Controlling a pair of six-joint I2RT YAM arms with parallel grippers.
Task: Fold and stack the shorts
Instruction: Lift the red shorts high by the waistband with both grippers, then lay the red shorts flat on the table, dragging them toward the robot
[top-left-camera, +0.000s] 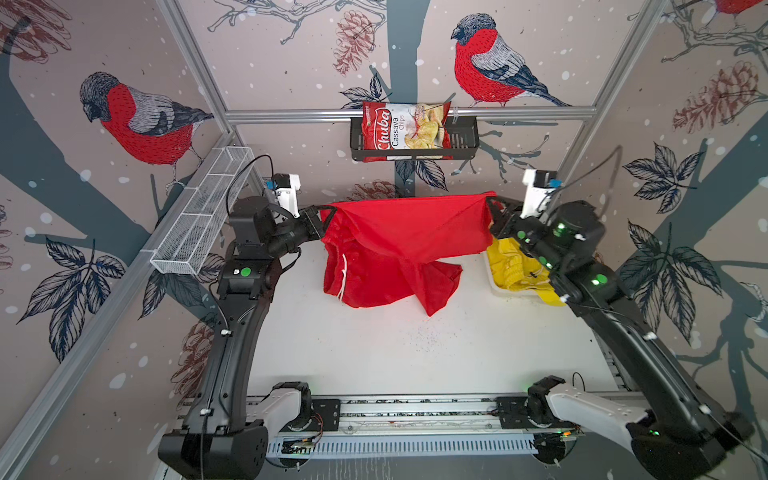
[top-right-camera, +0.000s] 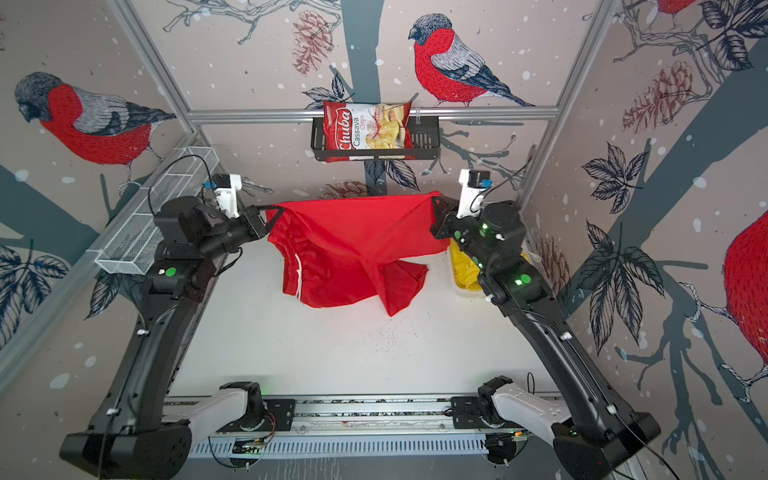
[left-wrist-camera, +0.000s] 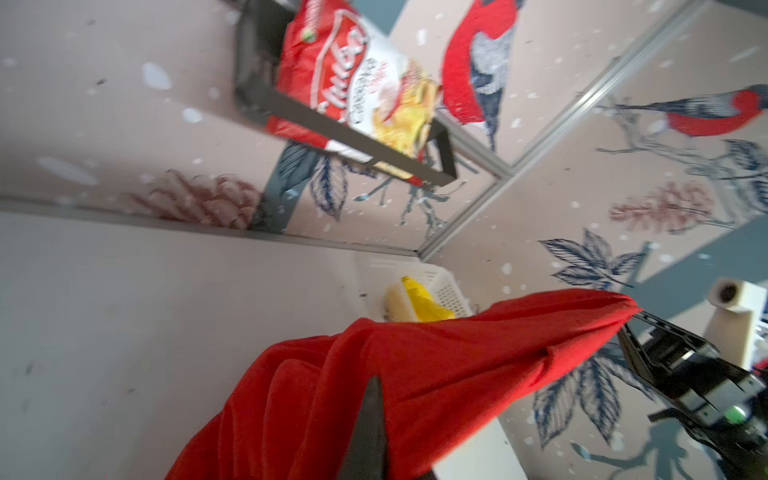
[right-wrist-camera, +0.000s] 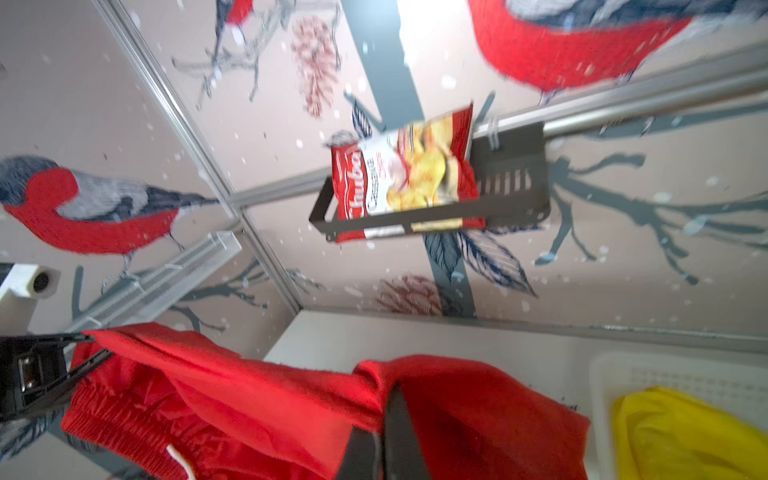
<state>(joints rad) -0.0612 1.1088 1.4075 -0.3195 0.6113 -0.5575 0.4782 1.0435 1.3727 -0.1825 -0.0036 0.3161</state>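
Red shorts (top-left-camera: 395, 232) stretched taut
Left gripper (top-left-camera: 326, 215) and right gripper (top-left-camera: 489, 206) pinch opposite edges, probably to spread them flat.

White table (top-left-camera: 415, 353): lower folds of red shorts (top-left-camera: 395, 249) hanging above it; white basket (top-left-camera: 496, 287) at right.

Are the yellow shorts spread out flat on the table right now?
No, the yellow shorts sit bunched inside the white basket.
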